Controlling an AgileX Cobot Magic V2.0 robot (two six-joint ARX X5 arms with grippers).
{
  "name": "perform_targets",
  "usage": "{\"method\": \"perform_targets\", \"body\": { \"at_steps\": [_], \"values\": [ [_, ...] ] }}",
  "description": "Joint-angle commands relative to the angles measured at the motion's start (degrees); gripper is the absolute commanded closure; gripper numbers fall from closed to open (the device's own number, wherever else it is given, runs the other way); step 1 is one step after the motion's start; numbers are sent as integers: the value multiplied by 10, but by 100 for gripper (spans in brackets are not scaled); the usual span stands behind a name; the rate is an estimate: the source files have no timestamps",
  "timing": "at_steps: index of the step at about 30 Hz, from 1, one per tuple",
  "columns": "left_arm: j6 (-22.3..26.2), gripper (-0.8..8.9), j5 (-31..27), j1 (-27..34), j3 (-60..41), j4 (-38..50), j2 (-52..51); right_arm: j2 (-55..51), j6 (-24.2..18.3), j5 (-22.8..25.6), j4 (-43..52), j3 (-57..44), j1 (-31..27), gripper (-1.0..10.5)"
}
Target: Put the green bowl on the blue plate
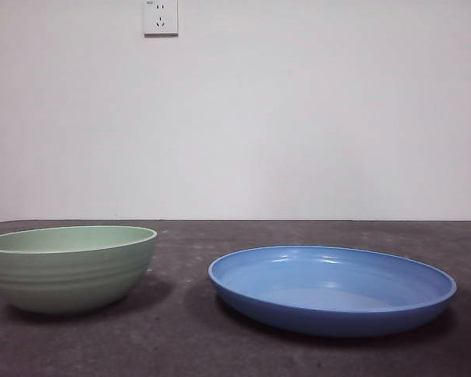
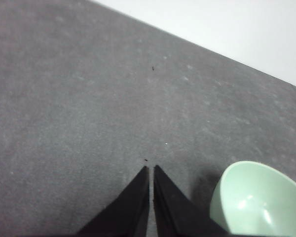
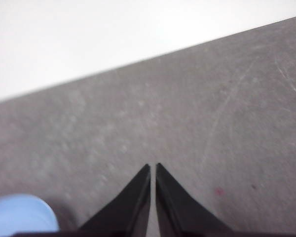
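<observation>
Glossy medium-blue shallow round plate (image 1: 333,289) is seen beside a ridged, glossy sage-green round bowl (image 1: 69,268), apart.
Bowl is cropped at the frame edge; left gripper (image 2: 151,170) and right gripper (image 3: 153,168) are held closed, empty.

Quick count of what's on the table

One green bowl (image 1: 69,267), one blue plate (image 1: 332,289), one wall socket (image 1: 161,17) at 12 o'clock, two grippers: left gripper (image 2: 151,170), right gripper (image 3: 153,168).

Left gripper (image 2: 151,170) is hanging above the tabletop, its two black jaws pressed together with only a hairline seam between them, tips pointing down and forward, gripping nothing. Right gripper (image 3: 153,168) is sitting in the same pose, jaws closed tip to tip, carrying nothing. Neither arm is showing in the front view
</observation>
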Motion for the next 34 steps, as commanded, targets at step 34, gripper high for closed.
{"method": "perform_targets", "body": {
  "at_steps": [34],
  "values": [
    [123,781,241,-79,571,-295,543,487,-87,-360,-241,506,64,933]
  ]
}}
